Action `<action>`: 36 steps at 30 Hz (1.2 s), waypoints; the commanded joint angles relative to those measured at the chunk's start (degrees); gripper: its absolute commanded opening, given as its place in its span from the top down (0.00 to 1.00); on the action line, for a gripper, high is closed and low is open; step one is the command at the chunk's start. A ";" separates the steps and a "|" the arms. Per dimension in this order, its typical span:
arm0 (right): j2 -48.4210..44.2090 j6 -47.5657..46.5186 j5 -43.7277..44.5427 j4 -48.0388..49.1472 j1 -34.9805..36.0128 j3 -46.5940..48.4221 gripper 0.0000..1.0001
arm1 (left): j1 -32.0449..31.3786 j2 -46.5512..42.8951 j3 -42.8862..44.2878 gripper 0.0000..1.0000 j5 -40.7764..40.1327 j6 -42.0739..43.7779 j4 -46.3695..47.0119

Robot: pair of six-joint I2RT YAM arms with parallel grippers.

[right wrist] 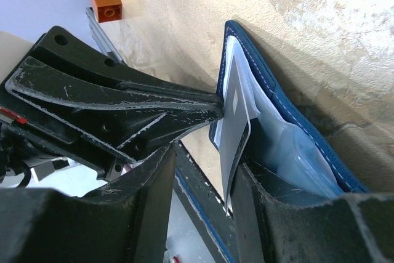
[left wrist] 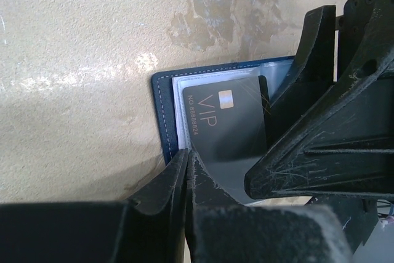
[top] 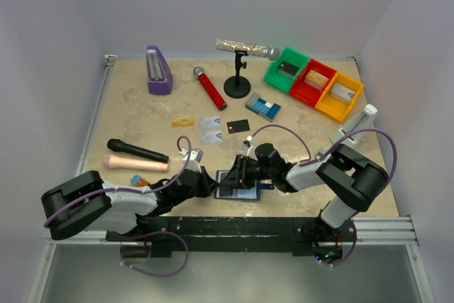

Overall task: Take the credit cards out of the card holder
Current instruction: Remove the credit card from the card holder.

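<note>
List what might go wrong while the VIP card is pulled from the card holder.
1. The grey VIP card sits between the parted fingers of the right gripper, with a gap on one side. A skewed close may bend or drop it.
2. The shut left gripper presses only the edge of the card holder, so a pull may drag the holder along.
</note>
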 commanded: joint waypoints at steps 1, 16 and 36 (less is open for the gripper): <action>-2.53 -0.92 -2.58 0.79 0.37 2.10 0.57 | -0.81 0.22 -1.35 0.91 1.20 -0.74 -5.55; -9.65 -6.01 -0.91 -10.64 0.37 2.97 0.59 | -0.72 -0.13 -0.91 0.98 0.76 -0.66 -7.40; -14.04 -7.95 0.76 -16.89 0.37 2.89 0.62 | -0.72 2.33 -1.87 1.00 -0.12 -2.06 -6.00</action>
